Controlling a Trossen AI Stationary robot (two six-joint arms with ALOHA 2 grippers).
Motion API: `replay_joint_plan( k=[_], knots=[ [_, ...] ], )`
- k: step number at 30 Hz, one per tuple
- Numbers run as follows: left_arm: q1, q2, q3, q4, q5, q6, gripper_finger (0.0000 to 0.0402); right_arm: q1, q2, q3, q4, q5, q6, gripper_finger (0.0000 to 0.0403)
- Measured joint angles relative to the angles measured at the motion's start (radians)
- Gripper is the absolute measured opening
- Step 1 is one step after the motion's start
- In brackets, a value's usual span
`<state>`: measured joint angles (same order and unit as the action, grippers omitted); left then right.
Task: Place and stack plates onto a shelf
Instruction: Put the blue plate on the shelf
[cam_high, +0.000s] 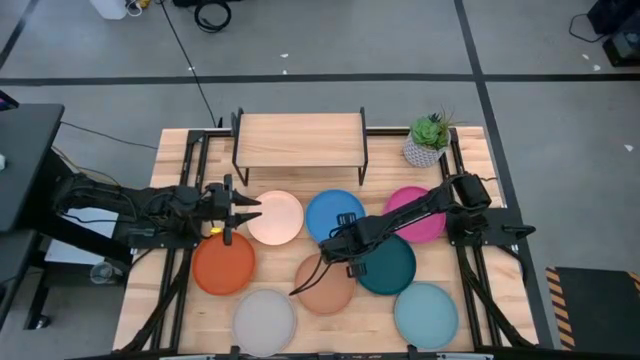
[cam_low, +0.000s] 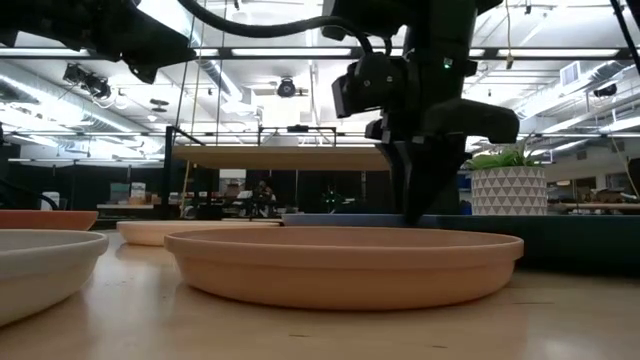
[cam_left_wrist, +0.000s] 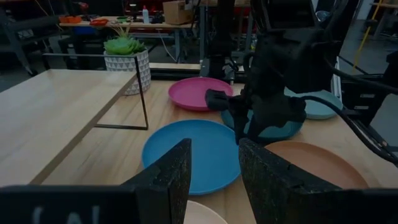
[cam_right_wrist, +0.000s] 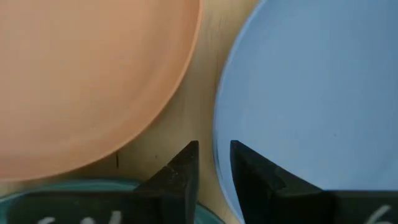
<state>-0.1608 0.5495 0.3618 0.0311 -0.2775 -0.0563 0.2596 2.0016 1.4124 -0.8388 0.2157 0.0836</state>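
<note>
Shelf (cam_high: 300, 137) — standing empty at the table's far edge, beside a potted plant (cam_high: 428, 140).

Plates — all eight lying on the tabletop (cam_high: 180, 310) in front of it: cream (cam_high: 275, 217), blue (cam_high: 334, 214), magenta (cam_high: 420, 212), orange (cam_high: 223, 265), terracotta (cam_high: 325, 285), dark teal (cam_high: 388, 264), light grey (cam_high: 264, 320), pale aqua (cam_high: 426, 313).

Right gripper (cam_right_wrist: 214, 163) — reaching down at the blue plate's near rim, between the blue, terracotta and dark teal plates; fingers narrowly apart, straddling that rim, not yet clamped.

Left gripper (cam_high: 245, 209) — hovering at the cream plate's left edge, fingers apart, holding nothing.
</note>
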Motion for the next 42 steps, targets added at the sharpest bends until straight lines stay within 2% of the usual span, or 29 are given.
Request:
replay_joint_plan(
  k=[6, 10, 22, 42],
  knots=[
    [0.0, 0.0, 0.0, 0.001, 0.0, 0.0, 0.0141, 0.0, 0.026, -0.002, 0.002, 0.0, -0.014, 0.0033],
    [0.0, 0.0, 0.0, 0.0, 0.0, -0.003, 0.0141, 0.0, 0.024, -0.001, 0.003, 0.008, -0.017, 0.0013],
    [0.0, 0.0, 0.0, 0.0, 0.0, -0.013, 0.0141, 0.002, 0.023, 0.03, -0.044, 0.011, -0.026, 0.0016],
    [0.0, 0.0, -0.015, -0.093, 0.0, -0.091, 0.0141, 0.055, 0.023, 0.308, -0.219, -0.001, -0.073, 0.0016]
  ],
)
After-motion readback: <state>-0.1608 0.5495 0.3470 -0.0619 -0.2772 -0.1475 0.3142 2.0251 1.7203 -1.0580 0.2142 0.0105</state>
